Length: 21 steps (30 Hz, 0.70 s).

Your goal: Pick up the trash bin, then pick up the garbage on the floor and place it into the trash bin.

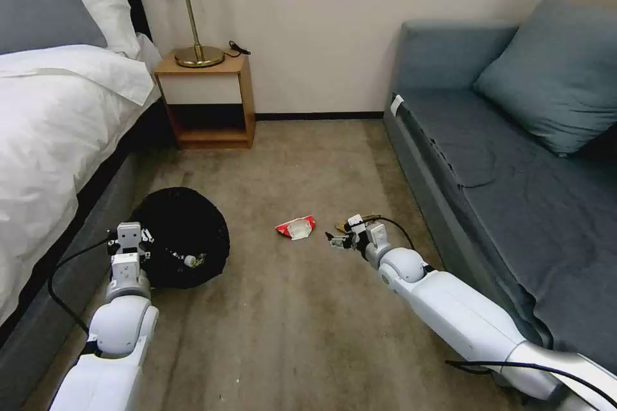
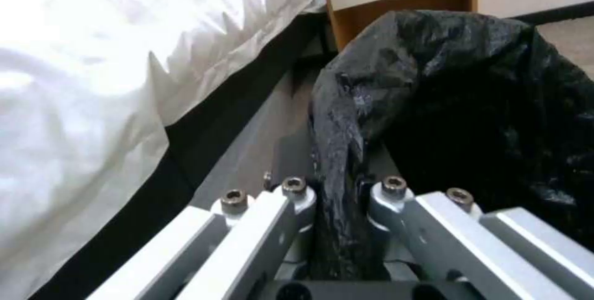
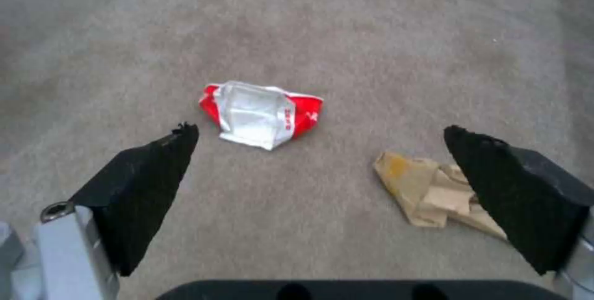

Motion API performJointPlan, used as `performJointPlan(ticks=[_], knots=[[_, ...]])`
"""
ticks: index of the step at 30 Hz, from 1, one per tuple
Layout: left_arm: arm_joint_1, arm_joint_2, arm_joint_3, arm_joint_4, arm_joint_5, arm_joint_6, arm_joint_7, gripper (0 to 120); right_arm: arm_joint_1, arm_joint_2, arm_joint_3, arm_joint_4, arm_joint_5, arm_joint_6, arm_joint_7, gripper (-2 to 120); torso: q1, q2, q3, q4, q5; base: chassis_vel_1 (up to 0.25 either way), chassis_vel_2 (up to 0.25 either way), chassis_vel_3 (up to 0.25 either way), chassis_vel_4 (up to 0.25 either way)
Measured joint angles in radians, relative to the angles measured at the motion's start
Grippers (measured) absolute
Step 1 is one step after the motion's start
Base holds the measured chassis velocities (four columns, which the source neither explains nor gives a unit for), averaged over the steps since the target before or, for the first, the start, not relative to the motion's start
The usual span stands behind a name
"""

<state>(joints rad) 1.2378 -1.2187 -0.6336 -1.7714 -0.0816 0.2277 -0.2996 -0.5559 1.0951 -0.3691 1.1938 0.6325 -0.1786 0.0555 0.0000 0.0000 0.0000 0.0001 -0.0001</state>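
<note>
The trash bin (image 1: 183, 241) is held beside the bed (image 1: 58, 122), its black bag rim pinched between the closed jaws of the left gripper (image 2: 339, 188). The red-and-white paper scrap (image 3: 260, 113) and tan paper scrap (image 3: 433, 193) are seen on the carpet (image 1: 289, 327), beneath the wide-spread right gripper (image 3: 322, 137).

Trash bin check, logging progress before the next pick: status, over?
Left gripper shut on trash bin liner at rim. Right gripper open above carpet, red-and-white paper scrap and tan paper scrap below. Nothing in the way.
</note>
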Motion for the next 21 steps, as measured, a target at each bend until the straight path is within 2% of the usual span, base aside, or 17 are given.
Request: performJointPlan(ticks=[21], knots=[[0.003,0.009,0.0,0.018,-0.002,-0.008,0.004,4,-0.015,0.019,0.0,-0.024,-0.03,0.019,-0.018,100,0.0,0.0,0.0,-0.0001,0.0,-0.091,0.092,0.094,-0.093]])
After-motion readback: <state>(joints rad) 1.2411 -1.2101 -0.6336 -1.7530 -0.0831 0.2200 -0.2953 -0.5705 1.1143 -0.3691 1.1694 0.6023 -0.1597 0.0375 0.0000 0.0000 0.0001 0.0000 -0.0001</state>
